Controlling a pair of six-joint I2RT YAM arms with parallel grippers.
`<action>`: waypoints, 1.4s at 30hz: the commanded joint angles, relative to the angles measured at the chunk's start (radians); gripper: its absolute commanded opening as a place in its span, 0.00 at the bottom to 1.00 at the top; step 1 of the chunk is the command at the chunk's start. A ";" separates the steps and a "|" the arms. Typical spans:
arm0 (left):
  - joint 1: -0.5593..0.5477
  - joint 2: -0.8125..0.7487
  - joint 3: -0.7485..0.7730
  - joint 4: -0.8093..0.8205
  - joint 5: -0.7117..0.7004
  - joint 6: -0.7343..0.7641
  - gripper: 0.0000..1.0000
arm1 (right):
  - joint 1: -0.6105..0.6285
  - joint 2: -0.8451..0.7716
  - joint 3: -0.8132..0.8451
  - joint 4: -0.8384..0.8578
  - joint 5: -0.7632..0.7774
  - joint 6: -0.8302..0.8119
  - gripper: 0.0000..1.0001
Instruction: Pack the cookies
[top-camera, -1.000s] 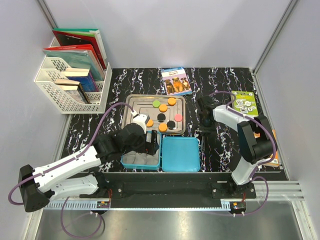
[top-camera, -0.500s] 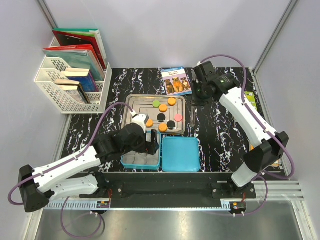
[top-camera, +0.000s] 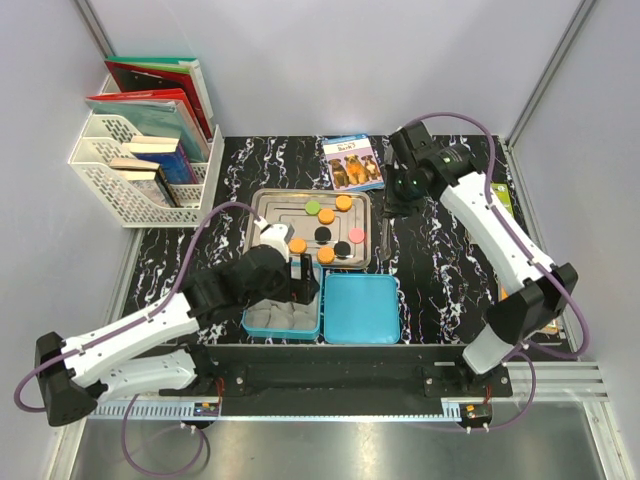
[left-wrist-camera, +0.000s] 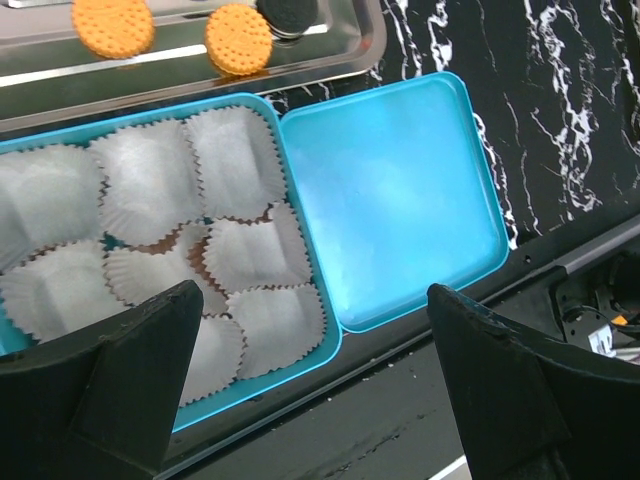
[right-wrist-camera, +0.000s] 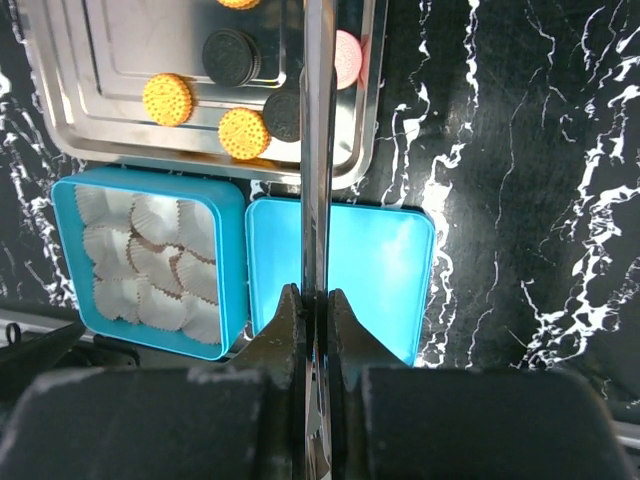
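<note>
- Right gripper (right-wrist-camera: 312, 303) pinches slim metal tongs (right-wrist-camera: 318, 150) — hanging over the tray's (right-wrist-camera: 110, 70) right edge, near the cookies (right-wrist-camera: 244, 133).
- Left gripper (left-wrist-camera: 315, 305) hovers spread wide above the blue box (right-wrist-camera: 236, 270) of paper cups (left-wrist-camera: 150, 180).

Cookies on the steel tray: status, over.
Left gripper open above blue plastic box of paper cups. Right gripper shut on thin metal tool. Round orange, black, green, pink cookies on steel tray.

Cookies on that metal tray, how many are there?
8 cookies, all on the metal tray: green and two orange at the back, two black mid-tray, pink at the right edge, two orange at the front. The left arm may hide more.
</note>
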 joint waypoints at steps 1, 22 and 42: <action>0.002 -0.062 0.067 -0.040 -0.113 0.019 0.99 | -0.001 0.087 0.096 -0.088 0.027 -0.048 0.00; 0.002 -0.171 -0.049 -0.055 -0.104 -0.047 0.99 | 0.041 0.161 -0.169 0.085 -0.069 -0.111 0.00; 0.002 -0.197 -0.089 -0.084 -0.119 -0.071 0.99 | 0.096 0.393 0.020 0.044 0.011 -0.200 0.31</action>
